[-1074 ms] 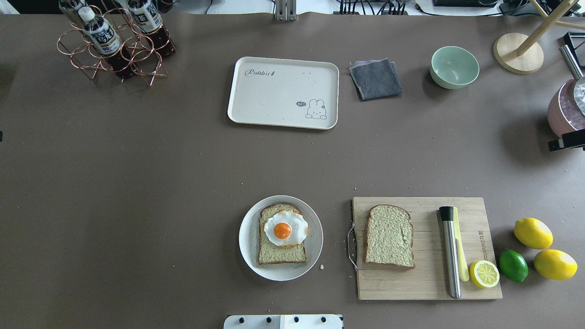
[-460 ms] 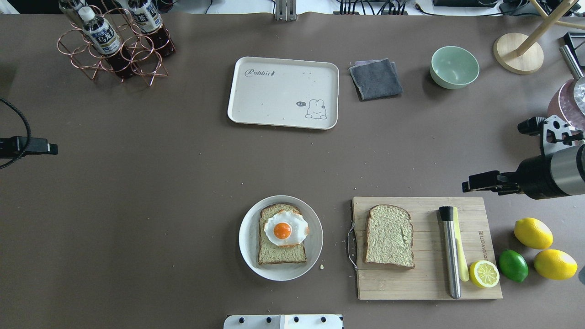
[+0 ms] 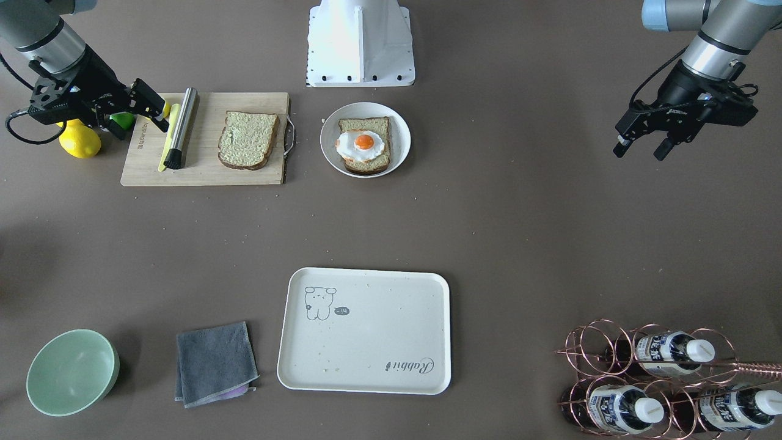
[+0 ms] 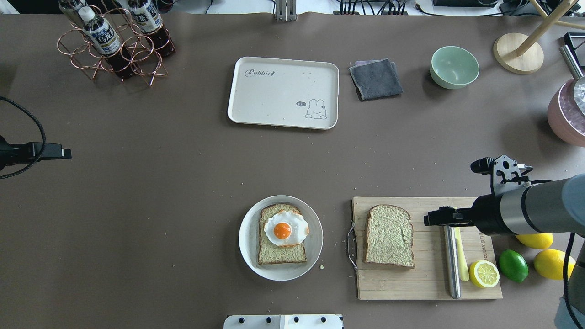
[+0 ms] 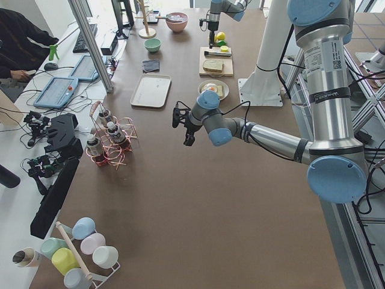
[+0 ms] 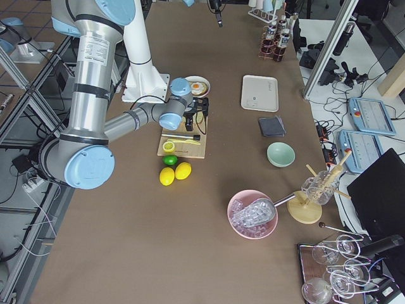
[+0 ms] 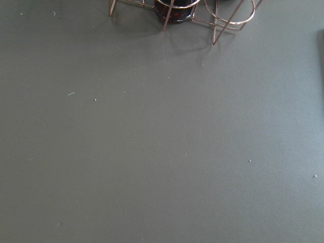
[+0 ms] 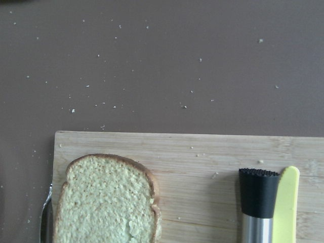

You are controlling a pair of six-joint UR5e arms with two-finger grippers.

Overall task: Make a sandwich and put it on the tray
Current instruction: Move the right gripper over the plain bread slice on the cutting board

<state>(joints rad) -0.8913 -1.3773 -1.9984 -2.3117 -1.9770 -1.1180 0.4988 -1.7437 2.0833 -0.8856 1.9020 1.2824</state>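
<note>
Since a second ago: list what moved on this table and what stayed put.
Right gripper swung in from the right edge and toward the robot, now over the cutting board's far edge. Left gripper crept in from the left edge. Both are open, holding nothing. Plain bread slice, egg-topped slice, plate and tray unmoved.

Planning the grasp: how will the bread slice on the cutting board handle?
The bread slice looks thin and porous: probably light, may sag or dent. It lies flat on the cutting board, so likely hard to get under.
</note>
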